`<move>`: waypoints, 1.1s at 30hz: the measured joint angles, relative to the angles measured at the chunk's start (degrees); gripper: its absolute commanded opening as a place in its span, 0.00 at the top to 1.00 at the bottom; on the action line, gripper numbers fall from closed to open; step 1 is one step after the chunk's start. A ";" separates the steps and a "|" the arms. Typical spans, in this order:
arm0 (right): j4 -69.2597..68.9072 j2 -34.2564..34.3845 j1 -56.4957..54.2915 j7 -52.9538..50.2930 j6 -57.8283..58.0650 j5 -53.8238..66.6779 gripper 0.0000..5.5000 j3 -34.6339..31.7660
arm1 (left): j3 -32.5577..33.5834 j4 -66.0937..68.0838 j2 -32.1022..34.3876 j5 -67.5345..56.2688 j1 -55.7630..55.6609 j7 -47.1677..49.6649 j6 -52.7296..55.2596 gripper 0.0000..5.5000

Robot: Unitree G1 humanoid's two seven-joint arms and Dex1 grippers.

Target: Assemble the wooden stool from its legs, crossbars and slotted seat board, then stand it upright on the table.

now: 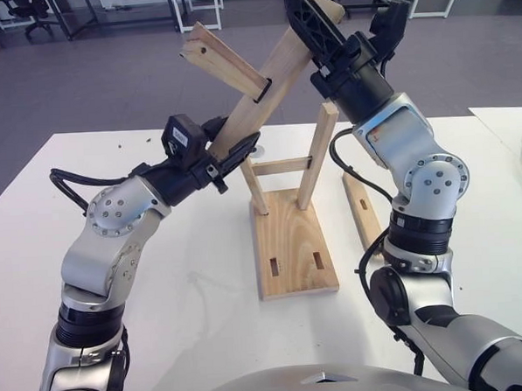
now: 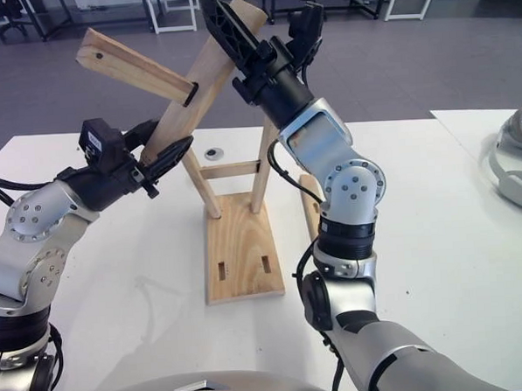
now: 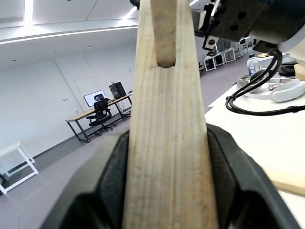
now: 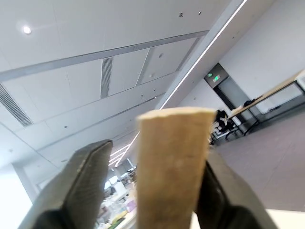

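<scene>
The slotted seat board [image 1: 294, 246] lies flat on the white table [image 1: 176, 252]. Two legs joined by a crossbar [image 1: 281, 166] stand in its far slots. Above them a third leg [image 1: 272, 77] slants in the air, with a crossbar [image 1: 223, 59] sticking out of its slot towards the upper left. My left gripper [image 1: 235, 151] is shut on this leg's lower end, and its black fingers [image 3: 112, 186] press both sides of the wood [image 3: 167, 143]. My right gripper [image 1: 315, 24] is closing on the leg's upper end [image 4: 174, 162]. Another loose leg [image 1: 362, 209] lies on the table behind my right arm.
A white headset [image 2: 517, 160] rests on the neighbouring table at the right. A small round grommet [image 2: 213, 153] sits in the tabletop behind the stool parts. Desks and chairs stand in the room beyond the table's far edge.
</scene>
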 measured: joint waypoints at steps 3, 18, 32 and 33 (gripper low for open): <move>-1.31 -1.54 5.36 -2.86 3.29 3.89 0.71 -0.06 | -1.72 0.17 0.13 1.15 2.33 -1.83 -0.74 0.63; -25.04 -7.38 51.87 -7.00 -1.24 3.50 0.81 -5.40 | -7.29 2.06 -1.73 5.74 17.61 -5.29 -5.00 0.26; -24.33 -9.65 60.70 -0.32 -13.03 -9.02 0.81 -4.92 | -8.02 6.66 -3.88 16.02 24.01 -0.54 -7.31 0.26; -24.31 -9.65 60.50 -0.31 -13.48 -9.77 0.81 -4.83 | -8.01 6.67 -4.13 16.21 24.00 -0.54 -7.33 0.26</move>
